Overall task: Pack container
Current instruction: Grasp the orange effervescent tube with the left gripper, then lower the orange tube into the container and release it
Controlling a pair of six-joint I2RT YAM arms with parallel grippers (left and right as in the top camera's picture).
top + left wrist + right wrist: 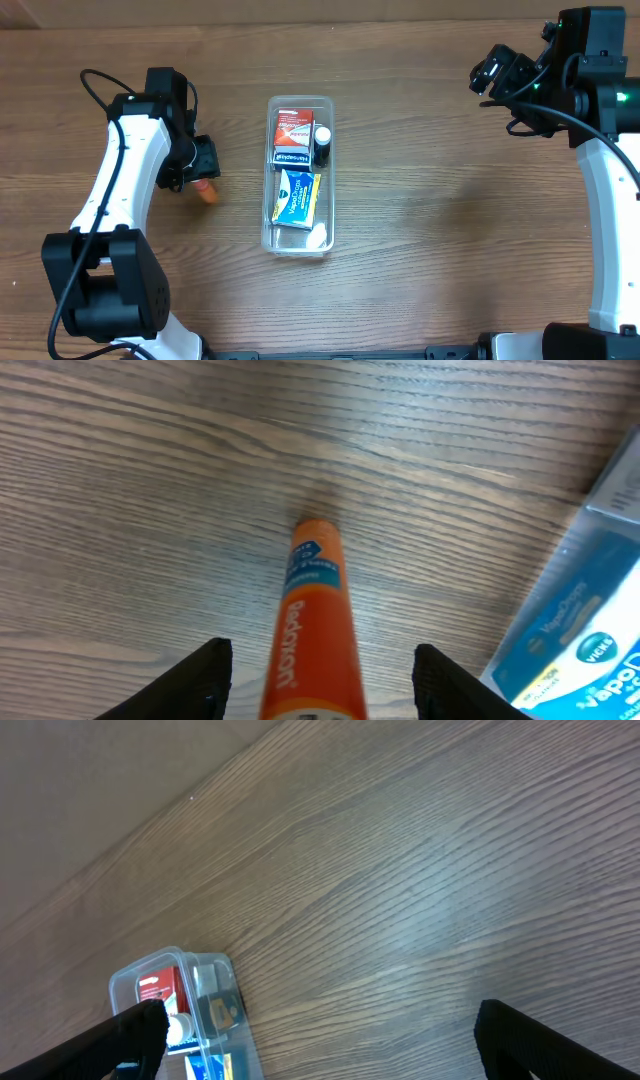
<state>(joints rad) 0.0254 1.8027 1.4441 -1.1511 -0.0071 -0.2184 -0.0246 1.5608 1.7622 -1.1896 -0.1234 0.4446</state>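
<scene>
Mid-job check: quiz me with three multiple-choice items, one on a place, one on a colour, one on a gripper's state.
1. Where is the tube?
A) on the table beside the container
B) inside the container
C) lifted in the air

2. What colour is the tube?
A) green
B) black
C) orange

3. The left gripper is:
A) shut on the tube
B) open, fingers either side of the tube
C) shut, empty

Answers: 1 A, it lies on bare wood; 2 C, its body is orange; 3 B, gaps show on both sides.

Orange Redoxon tube (315, 625) between the left gripper's (322, 682) parted fingers, blue VapoDrops box (575, 640) to its right, wooden table (150, 480) beneath.
</scene>
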